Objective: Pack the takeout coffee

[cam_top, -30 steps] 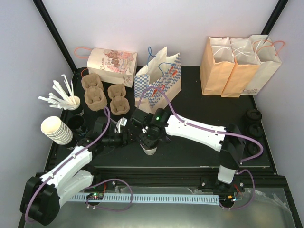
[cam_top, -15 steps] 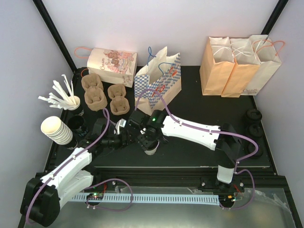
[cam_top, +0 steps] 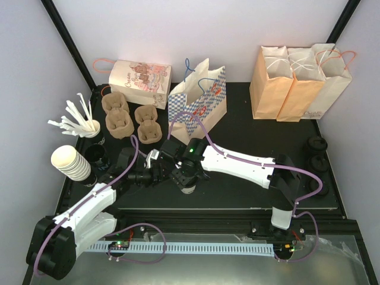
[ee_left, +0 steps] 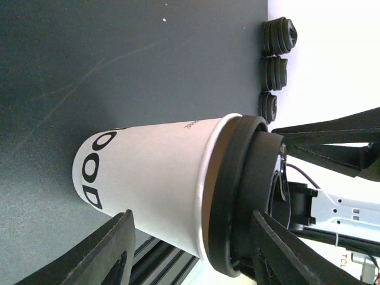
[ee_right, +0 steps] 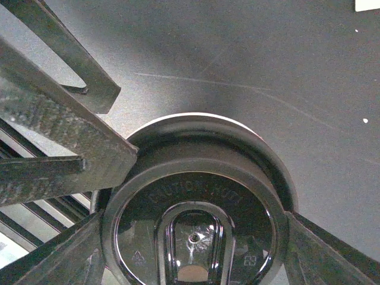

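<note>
One takeout coffee [cam_top: 188, 190], a white paper cup [ee_left: 154, 184] with black printing and a black lid [ee_right: 196, 219], stands upright on the black mat near the front middle. My right gripper [cam_top: 185, 178] is straight above it. Its two fingers press the lid's rim from opposite sides [ee_right: 195, 228]. My left gripper [cam_top: 165, 173] stands open just left of the cup, jaws apart one above the other along the cup's height [ee_left: 191, 217]. The left gripper's upper finger [ee_right: 65, 136] touches the lid's edge. The cup's lid is hidden from above by the right wrist.
Stacks of black lids [cam_top: 316, 160] sit at the right edge. Brown pulp carriers [cam_top: 130, 119], a stack of plain white cups [cam_top: 71, 161] and a cup of white stirrers [cam_top: 80, 123] stand at the left. A checkered bag [cam_top: 199, 101], a printed bag [cam_top: 139, 80] and tan bags [cam_top: 300, 83] line the back.
The right wrist has shifted a little to the left and towards the front, the cup staying under it. The left gripper has crept closer to the cup, its jaws slightly narrower.
</note>
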Controlling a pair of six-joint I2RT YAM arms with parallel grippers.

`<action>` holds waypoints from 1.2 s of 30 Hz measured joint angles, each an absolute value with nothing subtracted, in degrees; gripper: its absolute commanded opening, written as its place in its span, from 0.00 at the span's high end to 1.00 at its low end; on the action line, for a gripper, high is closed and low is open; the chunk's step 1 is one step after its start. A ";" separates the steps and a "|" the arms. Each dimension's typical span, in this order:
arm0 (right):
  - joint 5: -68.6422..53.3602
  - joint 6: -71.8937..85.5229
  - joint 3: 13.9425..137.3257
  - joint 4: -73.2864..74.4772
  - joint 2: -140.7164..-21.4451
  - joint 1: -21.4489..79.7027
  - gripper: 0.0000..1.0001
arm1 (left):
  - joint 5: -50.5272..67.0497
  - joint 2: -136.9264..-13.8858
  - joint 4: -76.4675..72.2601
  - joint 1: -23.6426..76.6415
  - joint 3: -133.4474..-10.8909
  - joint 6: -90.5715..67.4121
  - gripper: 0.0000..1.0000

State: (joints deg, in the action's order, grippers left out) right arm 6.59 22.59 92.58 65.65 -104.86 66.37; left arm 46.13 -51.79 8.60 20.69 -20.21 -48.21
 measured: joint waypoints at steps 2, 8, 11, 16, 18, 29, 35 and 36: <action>6.90 22.59 93.10 66.41 -104.86 66.50 0.21 | 46.46 -51.88 8.54 20.69 -20.21 -48.18 0.47; 7.53 22.61 93.23 66.98 -105.06 66.63 0.21 | 46.83 -52.86 8.49 20.69 -20.21 -47.70 0.47; 7.40 22.61 93.06 66.67 -105.12 66.63 0.21 | 47.03 -53.39 8.49 20.69 -20.21 -47.55 0.47; 6.96 22.59 92.79 65.87 -105.12 66.63 0.20 | 47.22 -53.36 8.51 20.69 -20.21 -47.35 0.45; 6.72 22.59 92.42 65.49 -105.12 66.63 0.20 | 47.22 -53.36 8.54 20.64 -20.21 -47.33 0.46; 6.76 22.61 91.85 64.90 -105.14 66.63 0.18 | 48.10 -53.39 8.49 20.64 -20.21 -47.11 0.54; 6.74 22.63 90.96 63.88 -105.14 66.63 0.18 | 48.40 -53.98 8.43 20.64 -20.21 -46.96 0.57; 6.76 22.63 90.83 63.77 -105.14 66.63 0.17 | 48.47 -54.15 8.43 20.64 -20.21 -46.87 0.57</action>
